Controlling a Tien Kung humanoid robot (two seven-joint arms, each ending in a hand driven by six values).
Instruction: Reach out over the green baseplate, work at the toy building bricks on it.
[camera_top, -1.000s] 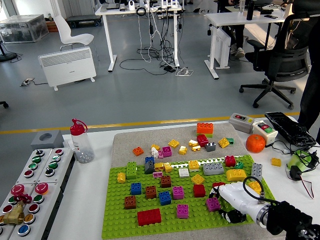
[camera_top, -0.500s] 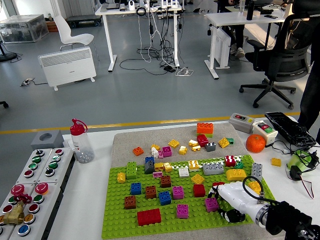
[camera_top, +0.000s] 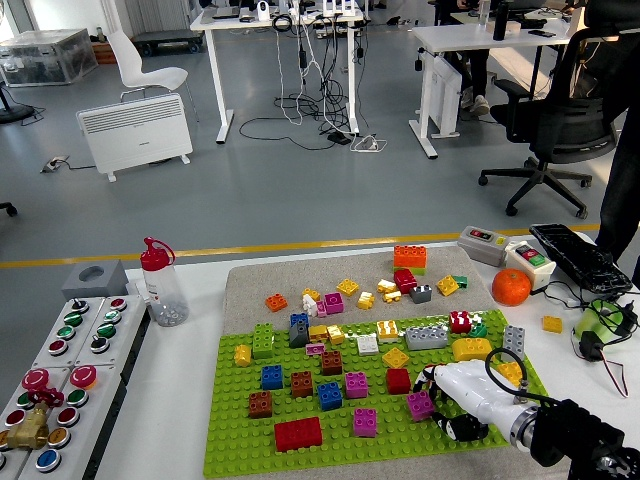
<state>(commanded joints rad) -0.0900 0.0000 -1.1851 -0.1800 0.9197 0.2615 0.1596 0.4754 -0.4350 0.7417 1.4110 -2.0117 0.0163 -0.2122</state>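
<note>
1. Right hand (camera_top: 452, 397): white, on a black arm entering from the tabletop's near right corner; sits low over the near right part of the green baseplate (camera_top: 240, 435).
2. Fingers (camera_top: 436, 378): curled downward by the magenta brick (camera_top: 420, 405); contact w/ that brick looks likely but grasp cannot be confirmed, fingertips partly hidden.
3. Red brick (camera_top: 399, 381): just beside the magenta brick, on its far side, apart from the hand.
4. Baseplate: lies mid-tabletop, reaching toward the near edge; its far edge overlaps a grey mat (camera_top: 250, 280).
5. Bricks on baseplate, left to centre: large red brick (camera_top: 298, 434) near the near edge; brown (camera_top: 260, 404), blue (camera_top: 272, 377), green stack (camera_top: 263, 341) toward the plate's left side; pink brick (camera_top: 365, 422) near centre.
6. Far right of plate: grey long brick (camera_top: 427, 337), yellow brick (camera_top: 471, 349).
7. Loose bricks on mat: orange brick (camera_top: 409, 256) at its far edge, others scattered.
8. Other items: orange fruit (camera_top: 511, 287) toward tabletop's right edge; clear bottle w/ red cap (camera_top: 160, 283) left of mat; button panel (camera_top: 60, 380) at the left edge.
9. Left arm: not visible.
</note>
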